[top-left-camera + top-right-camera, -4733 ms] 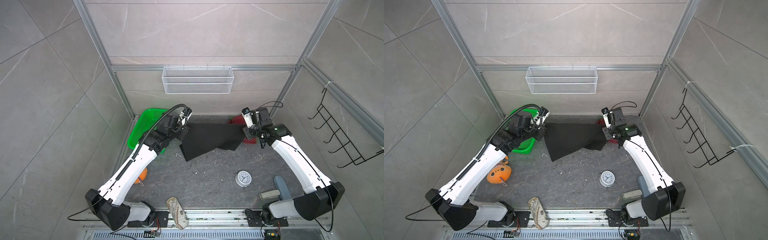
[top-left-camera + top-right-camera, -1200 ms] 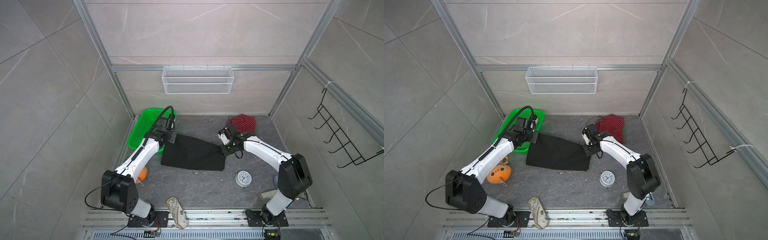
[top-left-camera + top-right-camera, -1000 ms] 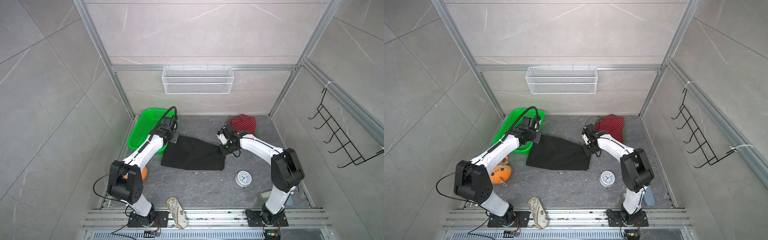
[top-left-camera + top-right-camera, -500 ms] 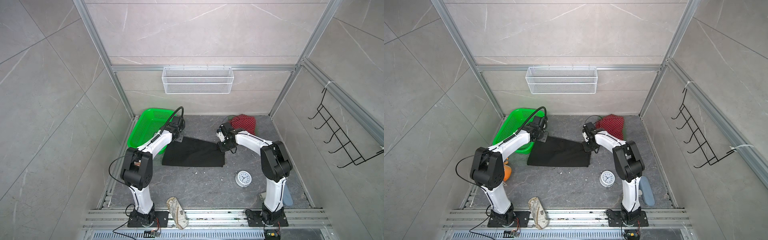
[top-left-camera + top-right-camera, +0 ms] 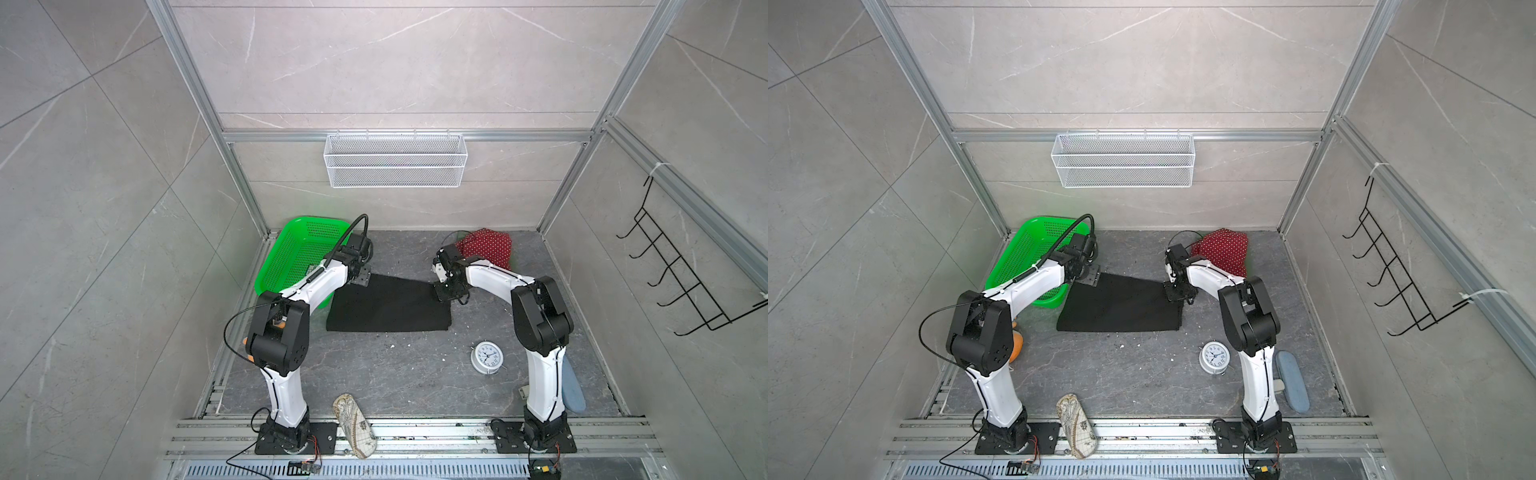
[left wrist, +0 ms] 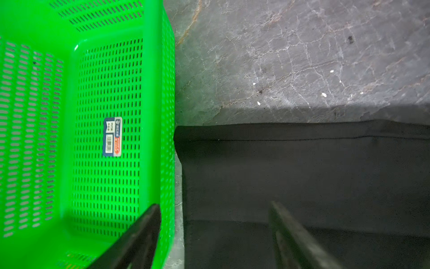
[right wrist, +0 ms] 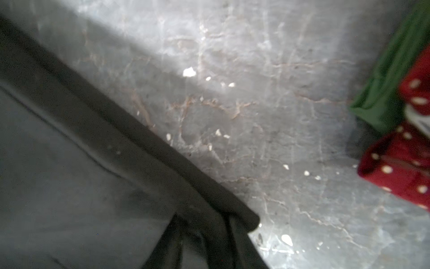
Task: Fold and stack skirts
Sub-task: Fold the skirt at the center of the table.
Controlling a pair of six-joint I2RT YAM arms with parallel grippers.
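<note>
Bare floor (image 5: 399, 365) lies open in front of the black skirt (image 5: 386, 305), as far as the clock (image 5: 487, 356). Green basket (image 5: 286, 253) crowds the skirt's left edge (barely a sliver between). Far strip is bare between basket and red dotted skirt (image 5: 486, 247).

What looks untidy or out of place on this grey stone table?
The red cloth skirt with white polka dots lies crumpled in a heap at the far corner, partly over the plain dark green cloth skirt, while the plain black cloth skirt lies flat. Small white crumbs are scattered around them.
</note>
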